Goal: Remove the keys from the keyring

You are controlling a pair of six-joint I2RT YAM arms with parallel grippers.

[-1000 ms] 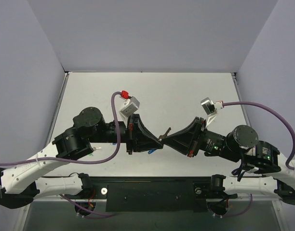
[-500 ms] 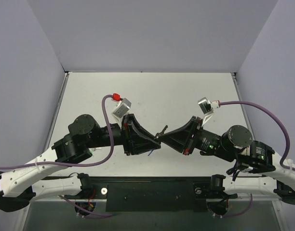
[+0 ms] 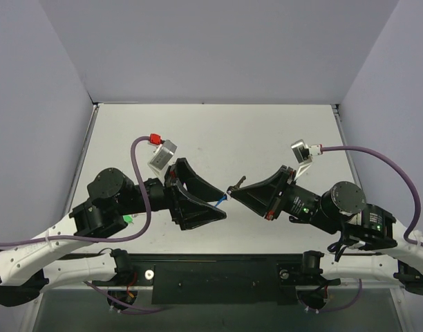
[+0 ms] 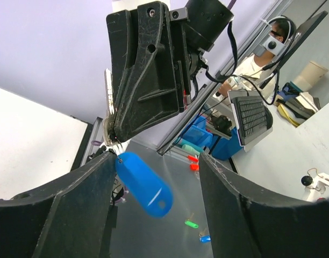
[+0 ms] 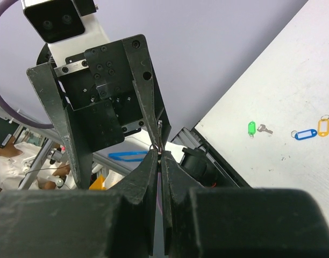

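My right gripper (image 3: 231, 189) is shut on the small keyring (image 5: 159, 146), held above the table. A silvery key (image 4: 108, 92) sticks up from the ring. A blue tag (image 4: 145, 185) hangs from the ring and swings loose. My left gripper (image 3: 223, 206) stands open facing the right one. Its fingers (image 4: 73, 199) flank the blue tag (image 3: 219, 200) without touching it. On the table lie a green-tagged key (image 5: 252, 128), a blue tag (image 5: 302, 134) and a yellow tag (image 5: 322, 127).
Both arms meet over the middle of the white table (image 3: 267, 138), with walls on three sides. A green tag (image 3: 129, 220) peeks out from under the left arm. Purple cables (image 3: 377, 155) loop off both wrists.
My left gripper has opened around the blue tag. The right gripper stays shut, and the blue tag now dangles free from the ring.
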